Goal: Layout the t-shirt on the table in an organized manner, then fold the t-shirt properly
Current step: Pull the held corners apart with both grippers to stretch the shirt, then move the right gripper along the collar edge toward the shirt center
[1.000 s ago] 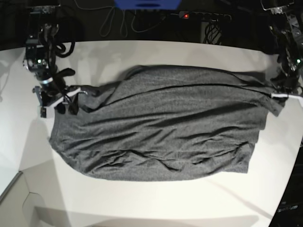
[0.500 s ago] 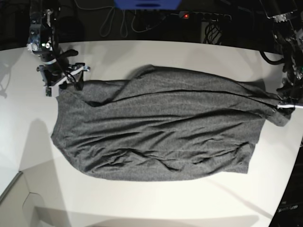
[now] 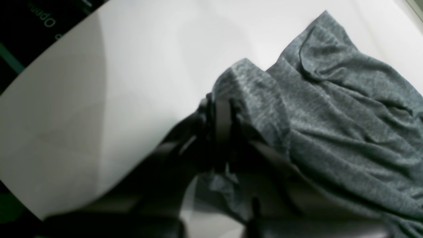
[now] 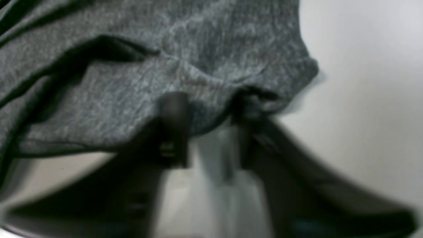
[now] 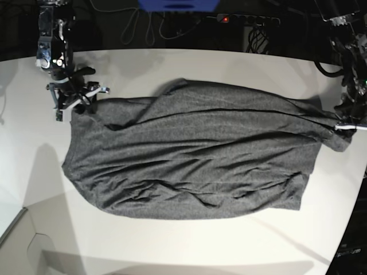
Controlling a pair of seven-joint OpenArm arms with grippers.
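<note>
Left tool [image 3: 220,119]: jaws pressed together on a bunched corner of the t-shirt [image 5: 195,152]. In the left wrist view the cloth rises into a small peak where it is pinched, then falls away in folds to the right. In the base view this tool [image 5: 343,123] sits at the shirt's right-hand end, close to the curved edge of the desk [image 5: 189,246], and the fabric there is drawn out to a narrow point.

Right tool [image 4: 206,110]: two dark fingers [image 4: 174,114] stand a little apart at the hem of the shirt, with cloth bulging down between them. View is blurred. The cloth lies between the jaws, but I cannot tell whether they grip it or only straddle it. In the base view this tool [image 5: 77,98] is at the upper left corner of the shirt, touching the fabric edge.

T-shirt: dark heathered grey, lying lengthwise across the middle of the white desk, stretched between the two tools. The top edge runs roughly straight from tool to tool, with a shallow hump left of centre. Long creases run along its length. The lower edge sags in a rounded curve, with looser wrinkles near the bottom right.

Desk: bare white surface all round the shirt; dark background and cables beyond its far edge.
</note>
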